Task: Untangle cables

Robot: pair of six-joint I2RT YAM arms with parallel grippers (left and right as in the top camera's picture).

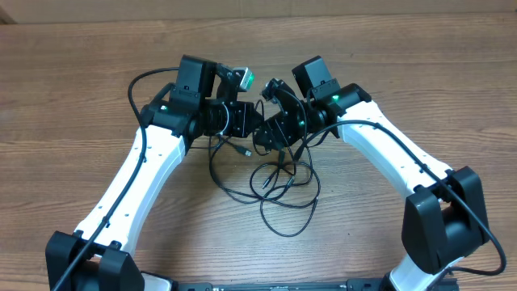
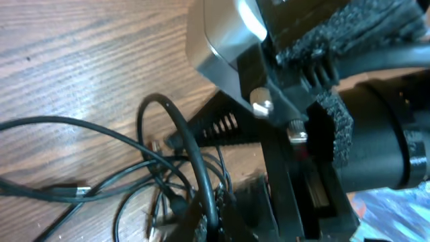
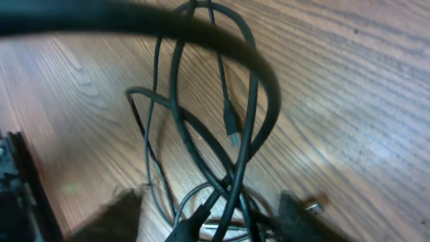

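Several thin black cables (image 1: 284, 192) lie in tangled loops on the wooden table, rising to where both grippers meet. My left gripper (image 1: 249, 123) is shut on a strand of the cables (image 2: 195, 158), which curves up out of its blurred fingertips (image 2: 232, 208) at the bottom of the left wrist view. My right gripper (image 1: 273, 136) faces it, close by. In the right wrist view its blurred fingers (image 3: 114, 215) stand apart, with crossed cable strands (image 3: 250, 107) between them untouched. A plug end (image 3: 232, 136) dangles in a loop.
The right gripper's body with its foam pads (image 2: 332, 128) fills the left wrist view, very near my left fingers. Another plug (image 2: 70, 191) lies on the table (image 1: 81, 97). A thicker arm cable (image 1: 141, 81) arcs beside the left arm.
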